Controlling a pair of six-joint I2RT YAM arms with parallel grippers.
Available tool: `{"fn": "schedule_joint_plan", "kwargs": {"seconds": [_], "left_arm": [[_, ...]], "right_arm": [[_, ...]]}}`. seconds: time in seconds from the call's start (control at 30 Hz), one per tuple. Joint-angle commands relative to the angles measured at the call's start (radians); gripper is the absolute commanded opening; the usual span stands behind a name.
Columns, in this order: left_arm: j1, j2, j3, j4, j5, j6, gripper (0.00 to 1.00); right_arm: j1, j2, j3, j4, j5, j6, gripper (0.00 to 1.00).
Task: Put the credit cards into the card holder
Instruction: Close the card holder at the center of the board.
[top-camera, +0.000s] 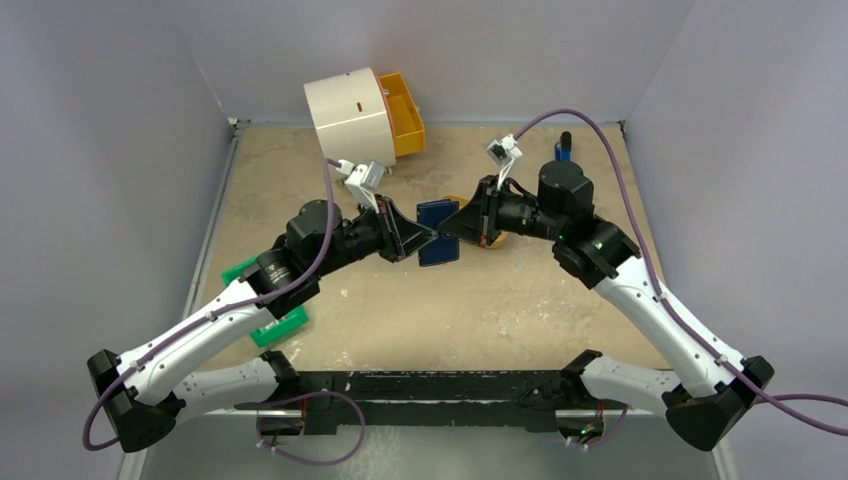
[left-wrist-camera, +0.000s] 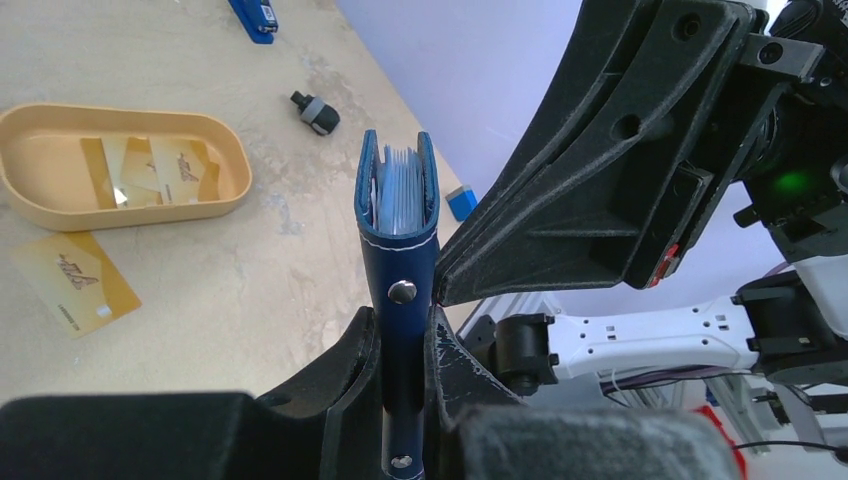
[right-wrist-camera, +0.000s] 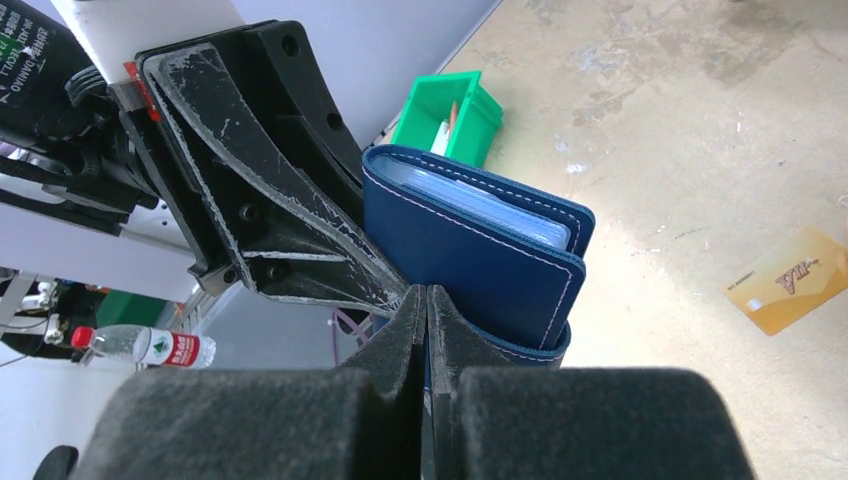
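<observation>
Reaching in high from both sides, forearms angled inward, wrists almost nose to nose over mid-table. Clamping the card holder (left-wrist-camera: 400, 250) upright and clear of the table (left-wrist-camera: 250, 290) in the left gripper (left-wrist-camera: 402, 335), fingers narrow on the navy spine just below the snap. Crowding in from the other side with the right gripper (right-wrist-camera: 427, 295), fingertips squeezed fully together near the middle of the cover; cannot tell whether pinching a flap of it. Pale blue pockets fanned at the top of the fold.

Down below, the credit cards (left-wrist-camera: 150, 170) loose in the orange tray (left-wrist-camera: 130, 215), plus a stray card (left-wrist-camera: 75, 282) flat on the table just beside it. From above, tray mostly hidden behind the right wrist. Farther back, a blue object (left-wrist-camera: 255, 15) and a black-and-grey piece (left-wrist-camera: 315, 110), well apart from the tray. Green box (right-wrist-camera: 445, 115) under the left arm. White drum (top-camera: 350, 115) tipped against a yellow bin (top-camera: 405, 110) at the far edge.
</observation>
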Motion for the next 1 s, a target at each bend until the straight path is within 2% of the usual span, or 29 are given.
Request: {"fn": "schedule_joint_plan", "kwargs": {"seconds": [0.0, 0.03, 0.13, 0.2, 0.27, 0.4, 0.5, 0.57, 0.63, 0.77, 0.97], "left_arm": [[-0.062, -0.058, 0.047, 0.124, 0.066, 0.033, 0.0], [-0.063, -0.062, 0.045, 0.089, 0.036, 0.044, 0.0], [-0.063, -0.075, 0.039, 0.02, -0.078, 0.064, 0.0], [-0.062, -0.09, 0.038, -0.027, -0.149, 0.078, 0.0], [-0.063, -0.118, 0.029, -0.063, -0.226, 0.085, 0.0], [-0.062, -0.219, -0.038, -0.051, -0.266, 0.093, 0.0], [-0.063, -0.293, -0.081, 0.021, -0.175, 0.092, 0.0], [-0.062, -0.317, -0.093, 0.078, -0.083, 0.078, 0.0], [-0.061, -0.323, -0.093, 0.139, -0.011, 0.049, 0.0], [-0.062, -0.31, -0.091, 0.26, 0.086, -0.007, 0.0], [-0.062, -0.269, -0.077, 0.336, 0.127, -0.036, 0.0]], "right_arm": [[0.003, 0.005, 0.013, 0.045, 0.016, -0.018, 0.0], [0.003, -0.006, 0.016, 0.042, -0.008, -0.019, 0.05], [0.005, -0.048, 0.036, 0.027, -0.048, -0.027, 0.36], [0.004, -0.087, 0.06, -0.016, -0.039, -0.059, 0.48], [0.004, -0.129, 0.076, -0.054, -0.015, -0.102, 0.55], [0.004, -0.21, 0.011, -0.039, -0.028, -0.12, 0.6], [0.004, -0.255, -0.094, 0.064, -0.081, -0.092, 0.64], [0.004, -0.275, -0.156, 0.206, -0.119, -0.03, 0.66], [0.004, -0.272, -0.208, 0.35, -0.196, 0.048, 0.68], [0.005, -0.231, -0.234, 0.528, -0.295, 0.148, 0.72], [0.013, -0.189, -0.255, 0.708, -0.368, 0.258, 0.72]]}}
